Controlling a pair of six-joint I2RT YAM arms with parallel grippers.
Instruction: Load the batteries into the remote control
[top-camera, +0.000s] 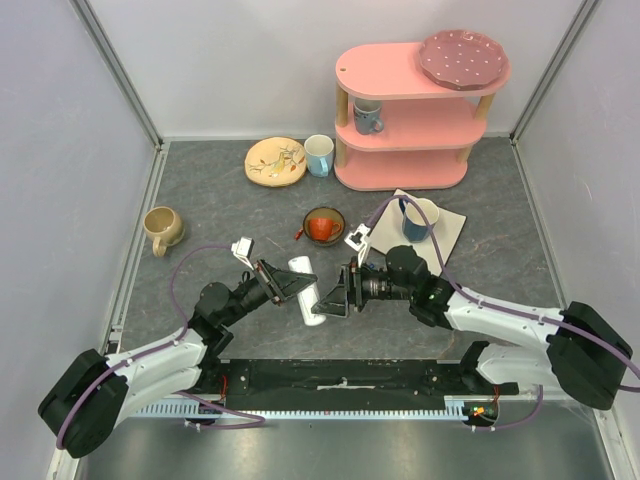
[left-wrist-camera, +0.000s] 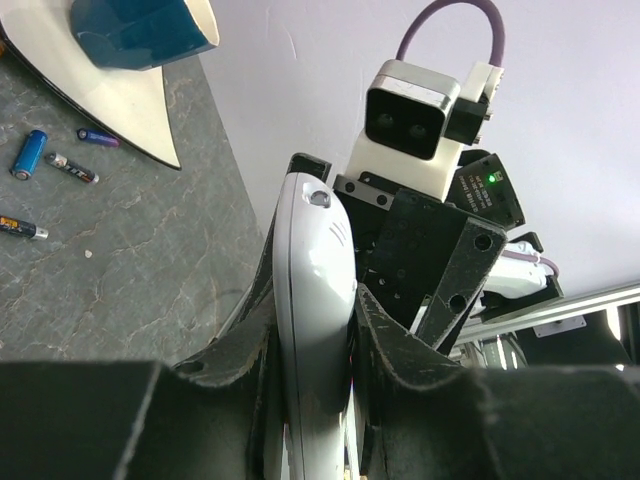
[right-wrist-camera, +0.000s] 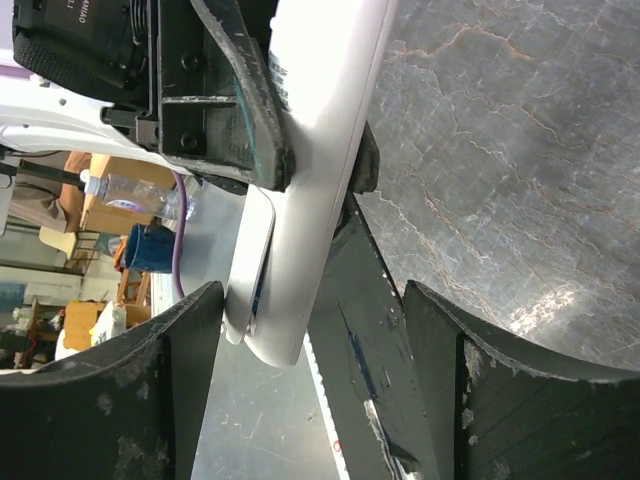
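- The slim white plastic remote control (left-wrist-camera: 312, 290) is off the grey stone-patterned surface (top-camera: 200, 190). It is held edge-on in the air between the two arms, in front of their bases.
- The left gripper (top-camera: 287, 282) has its black fingers (left-wrist-camera: 395, 345) closed on the remote control's narrow sides, partway along its length.
- The right gripper (top-camera: 334, 298) has its fingers (right-wrist-camera: 110, 400) spread wide. The remote control's rounded end sits in the gap between them and is not clamped.
- No view shows the recessed slot plainly, so I cannot tell whether it is uncovered or which way it faces.
- The batteries (left-wrist-camera: 30, 152) are four thin cylinders with blue and dark wrappers. They lie loose on the surface just beside a corner of the white square napkin (left-wrist-camera: 110, 100), which carries a blue cup (left-wrist-camera: 130, 25). They are well apart from the remote control, and neither gripper holds one.
- Risk: the left hold is on smooth, curved plastic, so a push from the closing right fingers could twist the remote control or slide it out.
- Risk: the right fingers stand close to the left ones and could close on them rather than on the plastic.
- Risk: the batteries are small and round, so a reach for one could roll it away or nudge the cup.
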